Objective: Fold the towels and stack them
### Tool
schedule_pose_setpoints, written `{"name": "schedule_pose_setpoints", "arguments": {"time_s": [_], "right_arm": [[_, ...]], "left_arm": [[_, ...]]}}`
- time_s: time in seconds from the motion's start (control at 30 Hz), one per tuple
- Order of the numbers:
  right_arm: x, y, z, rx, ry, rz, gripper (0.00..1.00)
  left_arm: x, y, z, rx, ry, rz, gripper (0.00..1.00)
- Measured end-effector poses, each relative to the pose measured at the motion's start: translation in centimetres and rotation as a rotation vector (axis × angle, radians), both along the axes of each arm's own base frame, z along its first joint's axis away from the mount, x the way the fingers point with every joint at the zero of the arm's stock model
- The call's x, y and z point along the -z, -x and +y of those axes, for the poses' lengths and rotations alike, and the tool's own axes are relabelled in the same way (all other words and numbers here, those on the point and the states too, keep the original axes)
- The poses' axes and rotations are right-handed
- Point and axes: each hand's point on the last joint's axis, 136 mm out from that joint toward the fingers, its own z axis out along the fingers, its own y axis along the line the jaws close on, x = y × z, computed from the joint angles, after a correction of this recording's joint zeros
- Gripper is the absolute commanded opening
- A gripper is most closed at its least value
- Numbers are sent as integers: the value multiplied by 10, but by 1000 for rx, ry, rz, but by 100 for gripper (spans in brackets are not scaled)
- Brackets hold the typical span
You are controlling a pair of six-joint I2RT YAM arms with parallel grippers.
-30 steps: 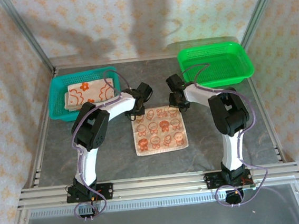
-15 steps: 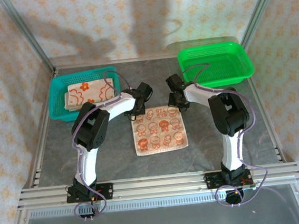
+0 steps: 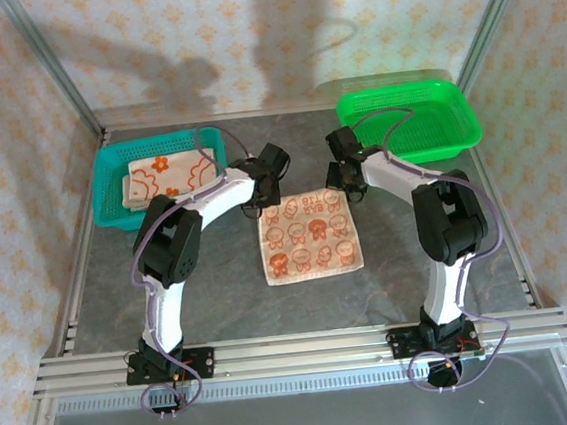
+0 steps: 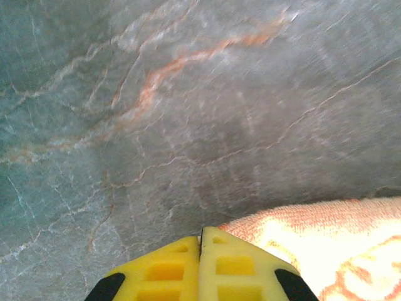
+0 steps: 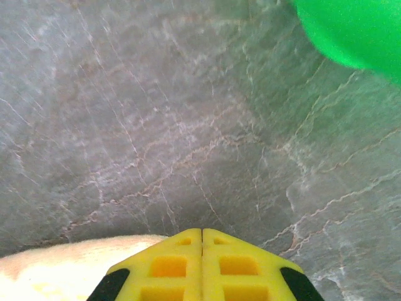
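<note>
Towel [image 3: 311, 235] cream side up, long axis left-right

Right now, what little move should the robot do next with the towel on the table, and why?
Probably lift both far corners a little and carry them toward the near edge, to fold it in half. The towel lies flat and open on the table, and the left fingers and right fingers are shut at its two far corners, seemingly pinching them.
</note>
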Motion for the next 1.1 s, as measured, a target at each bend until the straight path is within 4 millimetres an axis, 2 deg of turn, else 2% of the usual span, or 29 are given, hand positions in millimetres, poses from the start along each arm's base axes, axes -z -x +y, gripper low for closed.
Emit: {"name": "schedule_pose_setpoints", "arguments": {"time_s": [0.13,0.27,0.5,0.63,0.73,0.77,0.83,0.87,0.97,1.1], "right_arm": [[-10,-1,1,-4,-17,-25,0],[-12,14,-1,-13,-41,-39,0],[-12,48,-7,-34,-88,-63,0],[-10,75,-12,-46,-118,-80,0],[-8,96,-16,-56,-128,-84,13],[-9,102,-16,-62,-131,-86,19],[-11,112,-15,-69,-143,-92,44],[-11,116,-14,-77,-145,-94,52],[-17,125,-10,-91,-156,-98,53],[-19,132,-11,-86,-158,-83,48]], "left_arm": [[-14,-4,-3,19,20,-36,0],[-21,4,1,31,40,-73,0],[-30,36,9,50,100,-132,0],[-27,63,1,87,127,-160,0],[-20,90,-10,125,128,-165,0],[-18,100,-13,135,124,-162,11],[-15,115,-20,155,120,-162,35],[-14,123,-22,159,123,-162,45],[-17,135,-21,140,135,-168,55],[-31,140,-16,96,170,-182,56]]}}
